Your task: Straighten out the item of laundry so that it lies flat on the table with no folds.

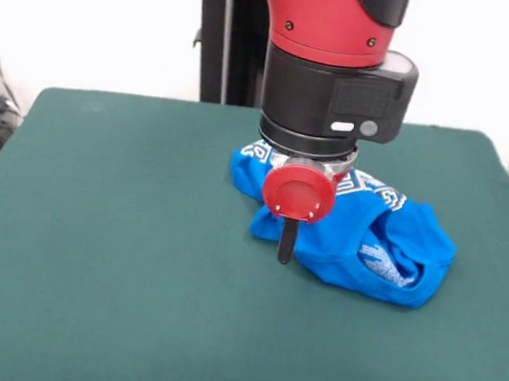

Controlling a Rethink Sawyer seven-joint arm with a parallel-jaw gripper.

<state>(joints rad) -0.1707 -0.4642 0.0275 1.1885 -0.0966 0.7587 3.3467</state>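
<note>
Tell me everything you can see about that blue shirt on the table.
The T-shirt is bright blue soft cloth with white patterned print, bunched into a crumpled heap with deep folds, not flat. It lies on the green table, right of centre in this view. The robot's arm hangs directly over its left part, hiding some of it.

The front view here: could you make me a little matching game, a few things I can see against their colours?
Things:
1. T-shirt
2. table
3. round cap on the arm's end
4. gripper

Colours:
A. dark green
B. black
C. bright blue with white pattern
D. red

Pairs: 1-C, 2-A, 3-D, 4-B
</note>
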